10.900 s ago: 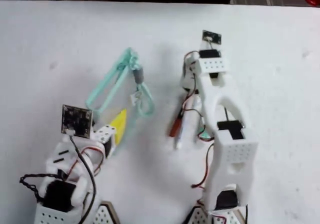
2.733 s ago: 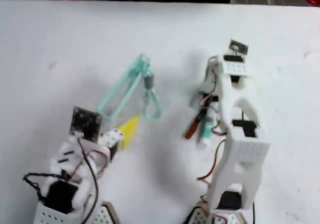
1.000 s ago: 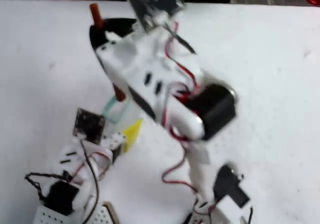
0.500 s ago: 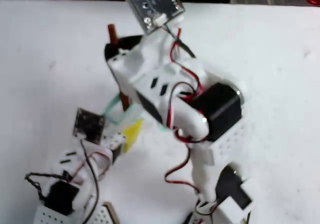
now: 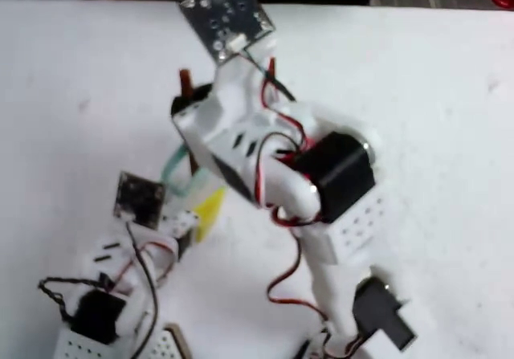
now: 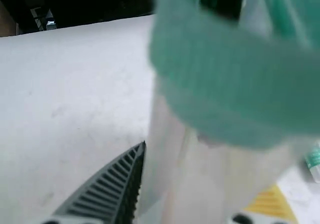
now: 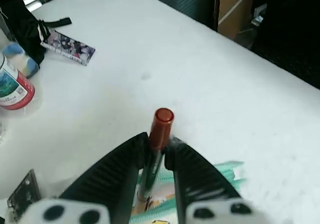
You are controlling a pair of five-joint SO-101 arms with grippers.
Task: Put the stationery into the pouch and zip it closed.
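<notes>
The right gripper [image 7: 159, 145] is closed on the pen [image 7: 163, 120], which has a red cap and a dark barrel and stands nearly upright. The pen's lower end is directly above the pouch [image 5: 175, 169]; it cannot be determined whether the tip is inside. The pouch is clear with a teal edge and lies on the white table [image 5: 418, 78], left of centre. The left gripper [image 5: 201, 213] clamps the pouch's near edge between a dark ribbed jaw and a yellow jaw.
</notes>
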